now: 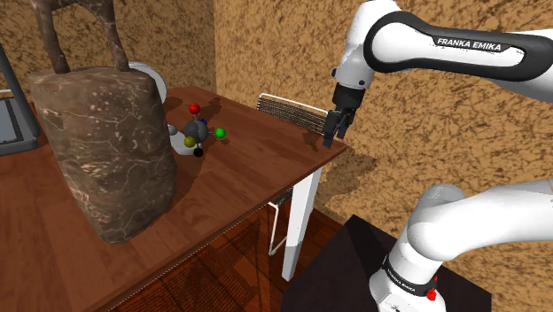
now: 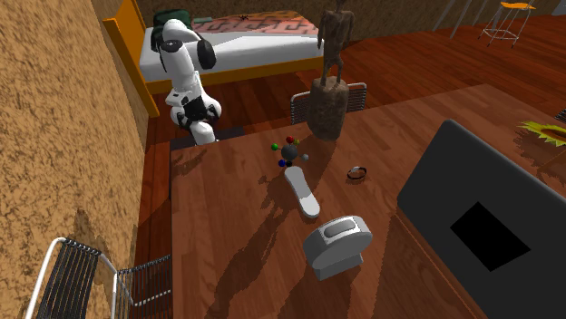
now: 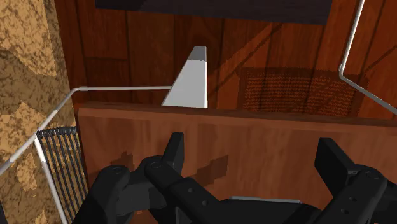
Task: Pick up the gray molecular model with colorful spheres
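Note:
The molecular model (image 1: 198, 132) is a grey ball ringed with small red, green, yellow, blue and black spheres. It rests on the brown wooden table (image 1: 257, 146), close to a tall brown statue base (image 1: 106, 151). It also sits mid-table in the second exterior view as the model (image 2: 289, 150). My black gripper (image 1: 331, 133) hangs above the table's corner edge, well off to the shoulder view's right of the model and apart from it. In the wrist view the gripper (image 3: 254, 159) is open, nothing between its fingers (image 3: 175, 151), over the table's edge.
A wire-frame chair (image 1: 292, 110) stands behind the table corner near the gripper, and a white table leg (image 3: 191, 79) runs below. A white oblong object (image 2: 304, 193), a grey toaster-like box (image 2: 337, 243), a small ring (image 2: 357, 172) and a dark laptop (image 2: 481, 217) share the table.

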